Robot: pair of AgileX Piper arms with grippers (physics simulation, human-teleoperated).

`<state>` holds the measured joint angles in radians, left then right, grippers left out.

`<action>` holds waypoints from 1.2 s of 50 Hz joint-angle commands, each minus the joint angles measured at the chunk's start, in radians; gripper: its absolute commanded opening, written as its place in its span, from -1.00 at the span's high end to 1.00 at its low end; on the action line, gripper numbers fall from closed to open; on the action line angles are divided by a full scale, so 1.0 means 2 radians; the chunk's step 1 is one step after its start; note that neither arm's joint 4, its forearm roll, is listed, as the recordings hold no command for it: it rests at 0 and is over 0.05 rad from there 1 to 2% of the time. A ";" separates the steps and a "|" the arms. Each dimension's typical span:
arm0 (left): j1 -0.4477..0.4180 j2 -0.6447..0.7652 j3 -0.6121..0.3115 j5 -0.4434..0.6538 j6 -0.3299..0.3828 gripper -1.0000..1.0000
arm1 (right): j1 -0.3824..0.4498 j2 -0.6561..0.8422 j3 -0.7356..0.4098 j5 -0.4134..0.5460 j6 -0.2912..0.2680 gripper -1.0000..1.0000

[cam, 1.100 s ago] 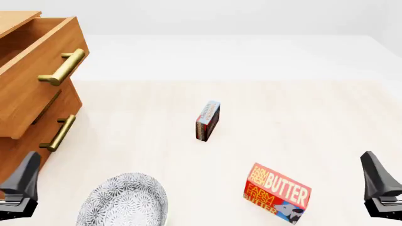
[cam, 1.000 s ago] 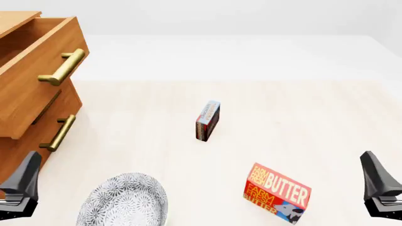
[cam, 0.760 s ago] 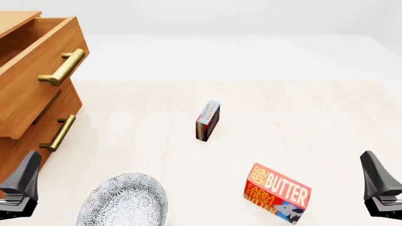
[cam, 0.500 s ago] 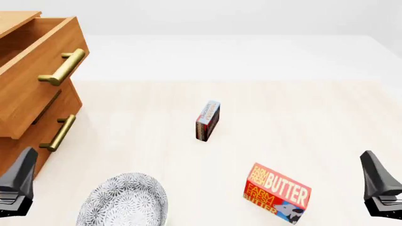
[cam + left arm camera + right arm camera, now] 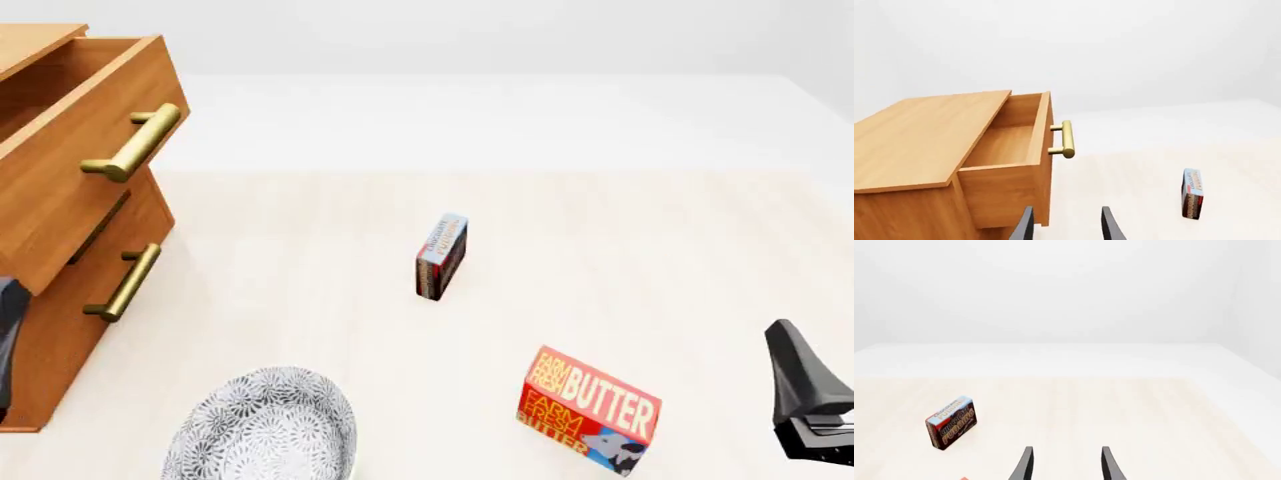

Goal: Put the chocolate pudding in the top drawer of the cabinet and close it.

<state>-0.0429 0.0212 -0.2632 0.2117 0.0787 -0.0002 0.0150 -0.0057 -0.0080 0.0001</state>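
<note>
Honey-brown cabinet [image 5: 54, 300], brass handles; blue-red-brown chocolate pudding [image 5: 441, 256]; red-orange butter box [image 5: 589, 411]; grey-speckled white plate [image 5: 263, 430]; pale desk [image 5: 641, 250].

chocolate pudding [image 5: 441, 256] on edge mid-table, top drawer [image 5: 83, 140] open, cabinet [image 5: 60, 300] left

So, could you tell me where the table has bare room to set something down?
Bare table runs right of the pudding box, beyond the butter box. Another open strip lies between the cabinet and the pudding box. The near edge is more crowded: the patterned plate and butter box sit there.
</note>
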 commanded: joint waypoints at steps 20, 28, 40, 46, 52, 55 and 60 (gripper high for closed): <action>0.001 0.130 -0.234 0.129 -0.010 -1.00 | -0.006 -0.007 -0.031 0.032 0.015 -1.00; 0.004 0.173 -0.288 0.160 0.000 -1.00 | -0.006 -0.007 -0.031 0.032 0.015 -1.00; 0.004 0.253 -0.355 0.182 0.000 -1.00 | -0.006 -0.007 -0.031 0.032 0.015 -1.00; 0.001 0.287 -0.391 0.194 0.010 -1.00 | -0.006 -0.007 -0.031 0.032 0.015 -1.00; -0.001 0.319 -0.412 0.201 0.001 -1.00 | -0.006 -0.007 -0.031 0.032 0.015 -1.00; 0.002 0.333 -0.416 0.205 0.003 -1.00 | -0.006 -0.007 -0.031 0.032 0.015 -1.00; 0.001 0.361 -0.437 0.217 -0.005 -1.00 | -0.006 -0.007 -0.031 0.032 0.015 -1.00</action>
<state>-0.0403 0.6394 -1.0579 0.6072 0.0767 -0.0119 0.0001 -0.0680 0.0557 0.0297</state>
